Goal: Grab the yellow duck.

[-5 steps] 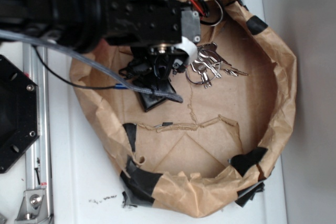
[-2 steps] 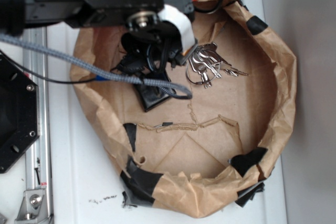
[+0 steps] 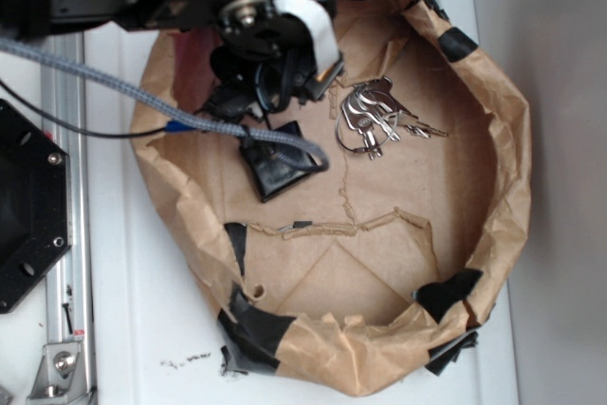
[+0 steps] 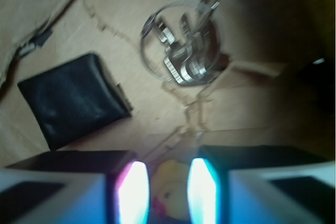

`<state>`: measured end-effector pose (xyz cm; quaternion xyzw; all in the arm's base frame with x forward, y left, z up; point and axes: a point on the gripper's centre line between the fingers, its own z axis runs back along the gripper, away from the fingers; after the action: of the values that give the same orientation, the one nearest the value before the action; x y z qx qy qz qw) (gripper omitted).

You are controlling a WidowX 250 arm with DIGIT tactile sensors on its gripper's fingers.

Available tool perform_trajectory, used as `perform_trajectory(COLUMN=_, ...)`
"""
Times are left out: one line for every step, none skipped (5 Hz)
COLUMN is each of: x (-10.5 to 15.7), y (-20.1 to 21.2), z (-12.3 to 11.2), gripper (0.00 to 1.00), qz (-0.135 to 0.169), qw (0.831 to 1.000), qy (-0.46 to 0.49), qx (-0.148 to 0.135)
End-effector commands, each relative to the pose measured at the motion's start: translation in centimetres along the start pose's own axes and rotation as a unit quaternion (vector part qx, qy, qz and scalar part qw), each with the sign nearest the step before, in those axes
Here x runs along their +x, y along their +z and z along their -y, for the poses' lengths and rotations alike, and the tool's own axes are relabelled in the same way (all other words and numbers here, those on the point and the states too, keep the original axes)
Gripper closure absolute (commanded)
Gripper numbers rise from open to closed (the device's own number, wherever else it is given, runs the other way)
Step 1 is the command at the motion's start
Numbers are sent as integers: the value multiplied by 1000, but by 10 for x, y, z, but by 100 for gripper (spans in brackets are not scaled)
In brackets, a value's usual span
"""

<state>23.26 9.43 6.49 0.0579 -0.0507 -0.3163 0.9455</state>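
My end effector (image 4: 167, 192) has its two pads (image 4: 131, 192) pointed at the yellow duck (image 4: 168, 190). In the wrist view the duck sits in the gap between them, low in the picture, a rounded yellow body with a pinkish-red patch near its lower left. I want a single squeeze to catch its body at the widest part. Glare washes the pads out, so I cannot tell whether they press on it or are parted with the duck loose.

From the exterior view my end effector (image 3: 270, 64) hangs over the upper left part of the brown paper nest (image 3: 512, 168), close to its rim, and my own arm hides the duck there. The nest rests on the white surface (image 3: 142, 329), its crumpled wall patched with black tape, which I take as a fence to stop small things rolling off.

The black box (image 3: 277, 160) lies flat just below my end effector, and the bunch of keys (image 3: 372, 120) lies beside it, toward the nest's middle. Both are apart from my pads, so neither should get caught when I grip.
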Motion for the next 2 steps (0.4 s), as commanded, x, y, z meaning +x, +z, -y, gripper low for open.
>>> perform_trajectory(x=-9, y=-16, z=1, gripper=0, qz=-22, qw=999, qy=-17, qx=15)
perform_trajectory(x=-17, y=-28, z=3, gripper=0, qz=-38, qw=999, qy=-14, qx=2)
